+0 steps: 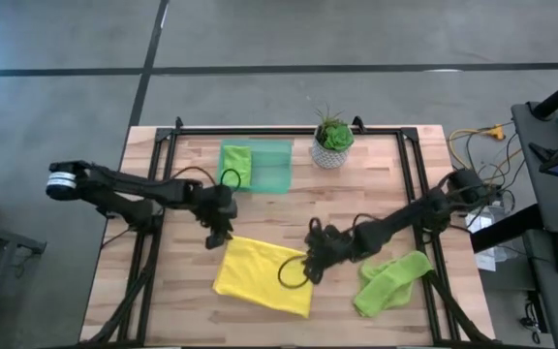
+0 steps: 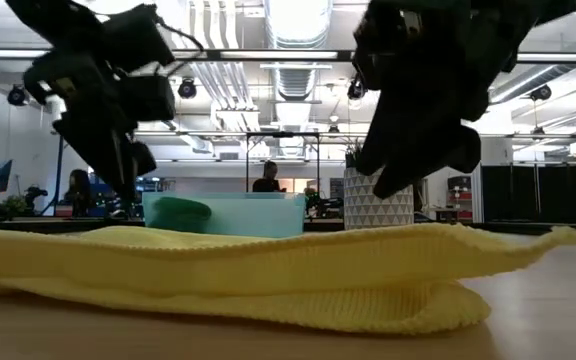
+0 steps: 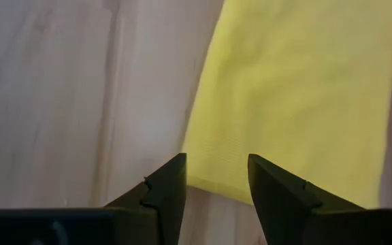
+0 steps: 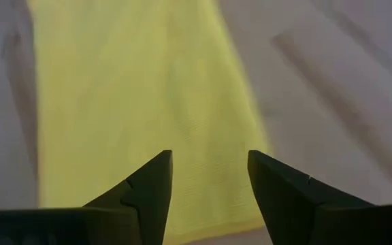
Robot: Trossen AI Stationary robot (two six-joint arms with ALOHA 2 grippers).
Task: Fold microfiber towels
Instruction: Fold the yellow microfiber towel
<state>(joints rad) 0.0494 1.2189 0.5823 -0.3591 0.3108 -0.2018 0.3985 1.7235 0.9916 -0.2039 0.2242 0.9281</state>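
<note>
Overhead, both claws (image 1: 223, 233) (image 1: 310, 264) parted, empty, above yellow towel (image 1: 260, 275) on wooden table (image 1: 163, 281).

Table (image 1: 177, 291): the wooden table holds all the things.
Yellow towel (image 1: 260, 274): the flat yellow microfiber towel lies near the table's middle, toward 6 o'clock.
Left gripper (image 1: 214, 237): just above the yellow towel's corner at 10 o'clock, fingers apart.
Right gripper (image 1: 310, 264): over the yellow towel's edge at 3 o'clock, fingers apart.
Crumpled towel (image 1: 390, 281): the bunched lime green towel lies at 3 o'clock from the yellow towel, apart from it.
Tray (image 1: 275, 167): the see-through green plastic tray sits at 12 o'clock from the yellow towel.
Folded towel (image 1: 235, 163): the folded lime green towel lies in the tray, on its 9 o'clock side.
Plant (image 1: 333, 138): the small potted plant stands just at 3 o'clock from the tray.
</note>
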